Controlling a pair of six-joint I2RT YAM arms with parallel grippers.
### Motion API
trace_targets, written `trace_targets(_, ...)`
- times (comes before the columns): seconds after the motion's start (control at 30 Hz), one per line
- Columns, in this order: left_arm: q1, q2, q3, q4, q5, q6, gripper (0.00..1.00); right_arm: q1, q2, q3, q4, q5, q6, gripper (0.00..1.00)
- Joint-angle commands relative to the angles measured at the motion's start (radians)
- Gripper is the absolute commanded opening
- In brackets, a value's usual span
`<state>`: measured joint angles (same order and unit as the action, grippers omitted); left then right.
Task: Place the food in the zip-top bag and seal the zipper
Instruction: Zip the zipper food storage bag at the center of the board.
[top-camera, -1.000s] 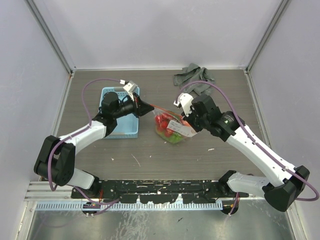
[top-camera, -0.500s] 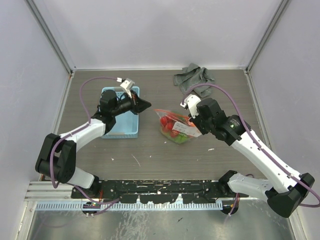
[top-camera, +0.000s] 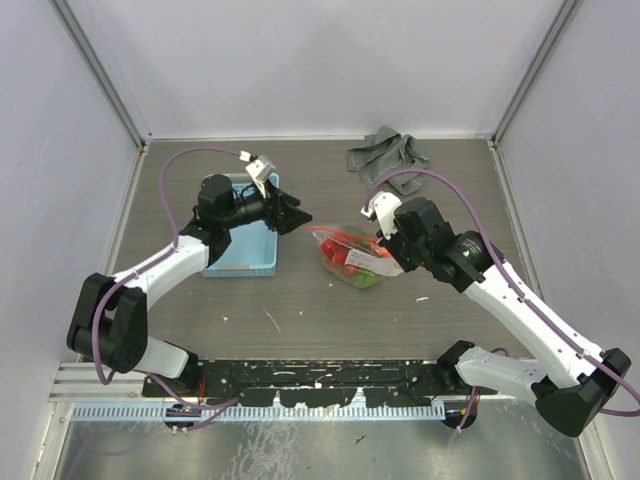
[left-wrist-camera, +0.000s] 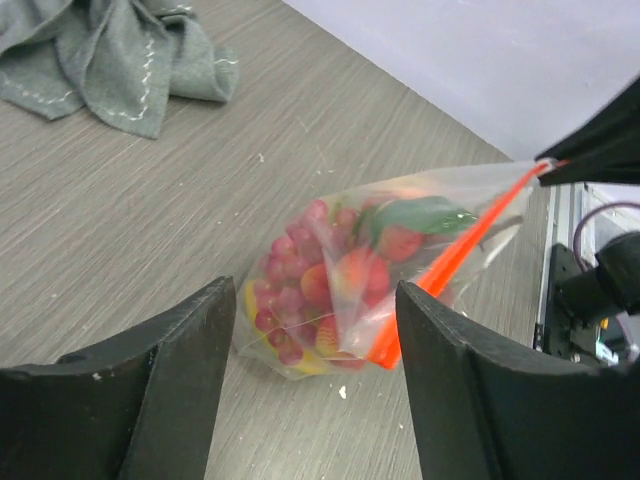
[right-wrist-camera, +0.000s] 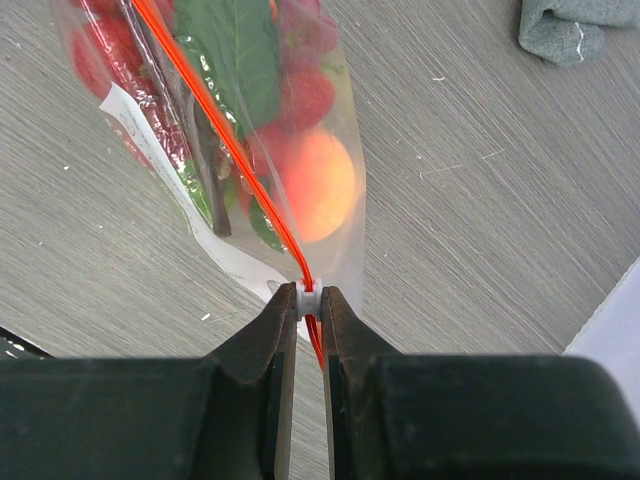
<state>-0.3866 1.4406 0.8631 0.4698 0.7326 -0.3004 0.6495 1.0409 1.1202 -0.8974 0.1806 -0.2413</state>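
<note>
Sealing step in hand | right tool (right-wrist-camera: 308, 300) is pinching zipper (right-wrist-camera: 225, 150) of bag (top-camera: 350, 257) holding fruit (left-wrist-camera: 340, 278) | left tool (top-camera: 292, 214) is gaping, apart from bag | advising: left anchoring far corner, right pulling level.

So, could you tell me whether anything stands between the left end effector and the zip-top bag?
Nothing visible does. Only bare table lies between the open left end effector and the zip-top bag; the right end effector pinches its zipper.

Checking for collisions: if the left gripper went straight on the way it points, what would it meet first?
Probably the zip-top bag, lying straight ahead of the open left gripper; depth is unclear.
</note>
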Motion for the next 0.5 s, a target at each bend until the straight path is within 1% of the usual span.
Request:
trace_targets(0.0, -0.051, -0.066, 0.058, -0.061, 0.086, 0.152, 0.68, -0.004, -0.002, 0.009, 0.057, -0.027, -0.007, 0.01)
trace_targets(0.1, -0.091, -0.081, 0.054, -0.084, 0.081, 0.227, 0.73, -0.004, -0.001, 0.005, 0.059, -0.032, -0.009, 0.00)
trace_targets(0.2, -0.129, -0.103, 0.054, -0.121, 0.078, 0.332, 0.74, -0.004, -0.004, 0.003, 0.058, -0.037, -0.010, 0.01)
trace_targets(0.3, -0.158, -0.123, 0.053, -0.130, 0.079, 0.404, 0.76, -0.004, -0.007, 0.001, 0.059, -0.044, -0.010, 0.01)
trace_targets(0.37, -0.195, -0.124, 0.069, -0.181, 0.057, 0.489, 0.77, -0.005, -0.010, 0.000, 0.061, -0.048, -0.010, 0.01)
trace_targets(0.47, -0.269, -0.097, 0.118, -0.304, 0.001, 0.649, 0.76, -0.005, -0.014, -0.002, 0.066, -0.055, -0.010, 0.01)
